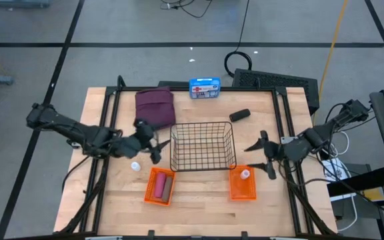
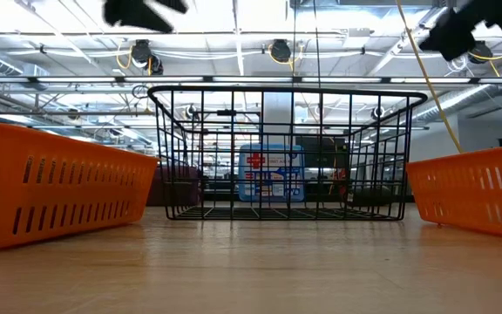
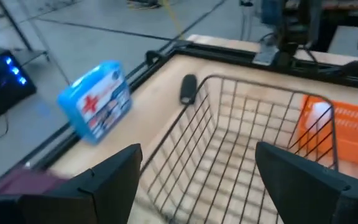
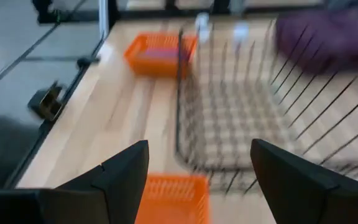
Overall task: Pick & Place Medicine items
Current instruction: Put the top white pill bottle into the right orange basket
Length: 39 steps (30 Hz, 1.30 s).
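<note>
The maroon pouch [image 1: 155, 107] lies flat at the table's far left, beside a blue first-aid box [image 1: 205, 87]. The dark-grey oblong piece [image 1: 239, 115] lies beyond the wire basket [image 1: 203, 147]. A pink cylinder [image 1: 163, 185] lies in the left orange bin [image 1: 151, 190]. One white bottle [image 1: 245, 175] sits in the right orange bin [image 1: 235, 189], and another [image 1: 135, 165] stands on the table. My left gripper [image 1: 149, 141] hovers open at the basket's left side, holding nothing [image 3: 197, 180]. My right gripper [image 1: 255, 155] hovers open at the basket's right side, also holding nothing [image 4: 197, 180].
The wire basket [image 2: 277, 153] stands mid-table between the two arms, with the orange bins [image 2: 55, 179] [image 2: 473, 192] toward the near edge on either side. Bare wood lies along the near edge. A black box [image 1: 272, 81] sits past the far right corner.
</note>
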Motion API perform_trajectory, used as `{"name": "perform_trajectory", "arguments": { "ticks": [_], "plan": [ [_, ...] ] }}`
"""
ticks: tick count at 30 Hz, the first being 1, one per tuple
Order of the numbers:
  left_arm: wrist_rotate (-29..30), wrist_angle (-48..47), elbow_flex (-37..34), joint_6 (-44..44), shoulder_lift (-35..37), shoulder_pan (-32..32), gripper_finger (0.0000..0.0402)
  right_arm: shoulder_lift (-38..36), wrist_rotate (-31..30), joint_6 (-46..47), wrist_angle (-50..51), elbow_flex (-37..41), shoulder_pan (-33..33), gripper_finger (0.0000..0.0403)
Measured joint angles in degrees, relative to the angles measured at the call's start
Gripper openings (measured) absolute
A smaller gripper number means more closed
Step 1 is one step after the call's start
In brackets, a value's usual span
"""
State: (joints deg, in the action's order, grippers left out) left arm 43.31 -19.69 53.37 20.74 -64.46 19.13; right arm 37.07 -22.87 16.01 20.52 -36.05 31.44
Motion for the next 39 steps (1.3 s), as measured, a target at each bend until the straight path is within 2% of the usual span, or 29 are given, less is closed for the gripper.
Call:
{"name": "perform_trajectory", "arguments": {
  "ticks": [3,7,12,16,20,24,30,35,39],
  "plan": [
    [3.08,-0.34,-7.93,7.60,4.89,2.45,0.0324,-1.01,-3.98,-6.56,-2.67,0.00,-0.02,0.0269],
    [3.25,-0.48,-18.76,19.43,11.97,4.13,0.0324,-1.28,-4.42,-13.01,-6.48,0.00,-0.04,0.0269],
    [3.06,-0.41,-29.23,30.60,19.24,5.60,0.0324,-1.28,-4.39,-15.79,-8.95,0.00,-0.04,0.0265],
    [0.41,-0.39,-34.09,34.23,21.80,5.53,0.0324,-1.21,-4.39,-15.84,-9.09,0.00,-0.02,0.0265],
    [-2.14,-2.24,-35.59,35.49,21.87,5.56,0.0324,-1.03,-4.74,-15.76,-9.17,0.00,-0.02,0.0265],
    [-5.42,-7.47,-35.55,37.96,21.87,5.56,0.0324,-1.02,-7.67,-15.69,-9.15,0.00,0.00,0.0265],
    [-13.25,-13.70,-35.54,42.00,19.97,5.56,0.0324,-1.00,-8.87,-15.67,-9.16,-0.02,-0.95,0.0265],
    [-13.31,-13.17,-35.56,37.09,15.17,5.55,0.0324,-0.86,-8.88,-15.82,-9.18,-0.02,-2.97,0.0265],
    [-13.29,-12.72,-35.54,38.06,10.00,5.54,0.0324,-0.49,-8.85,-15.85,-9.17,-0.02,-4.70,0.0265]
  ]
}}
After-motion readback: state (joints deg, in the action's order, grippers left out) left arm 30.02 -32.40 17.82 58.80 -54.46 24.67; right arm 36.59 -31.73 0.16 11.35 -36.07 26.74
